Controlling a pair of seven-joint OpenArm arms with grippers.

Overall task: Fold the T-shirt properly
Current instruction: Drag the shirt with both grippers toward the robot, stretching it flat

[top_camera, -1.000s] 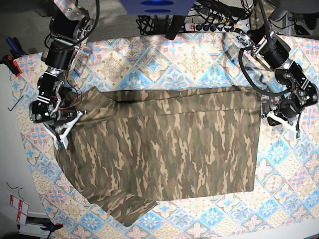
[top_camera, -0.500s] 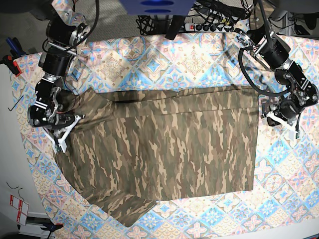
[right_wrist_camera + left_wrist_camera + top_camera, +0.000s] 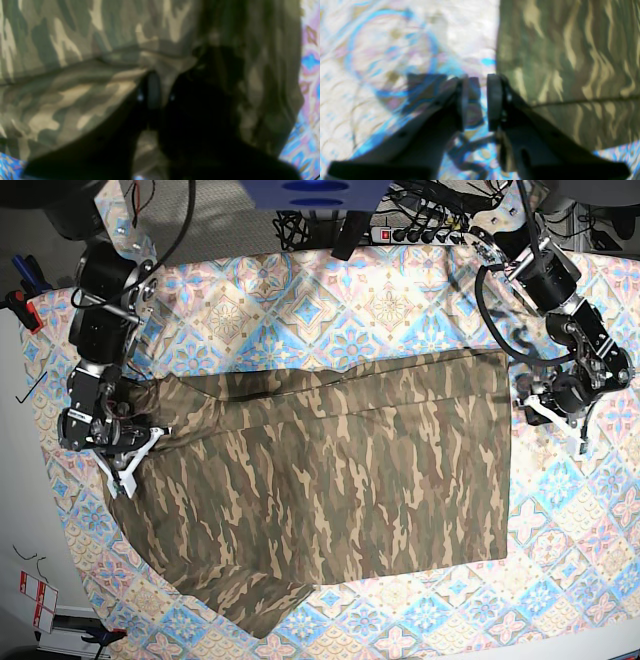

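Base view, left side: right gripper (image 3: 127, 468) sits on the left edge of the T-shirt (image 3: 340, 470), by the sleeve. In the right wrist view the right gripper (image 3: 161, 87) has dark fingers (image 3: 153, 90) close together with a fold of camo cloth in the narrow gap. The frame is blurry and dark, so I cannot tell if they actually pinch the cloth or just rest in it. The right finger is nearly lost in shadow.

Middle: the T-shirt lies spread flat on the patterned cloth (image 3: 330, 305) that covers the table, long side running left to right. A sleeve or flap sticks out at the near left corner. A seam or fold line runs along the far edge. The collar can't be made out.

Right side: left gripper (image 3: 555, 415) is just off the shirt's right edge, over the patterned cloth. In the left wrist view the left gripper (image 3: 477, 102) has its fingers (image 3: 493, 102) slightly parted with a clear gap showing only the patterned cloth (image 3: 395, 37) through it, nothing pinched. The shirt edge (image 3: 570, 62) is right beside the right-hand finger; contact is unclear, the picture is soft.

Near left corner: cables and a power strip (image 3: 430, 230), partly cut off by the frame.
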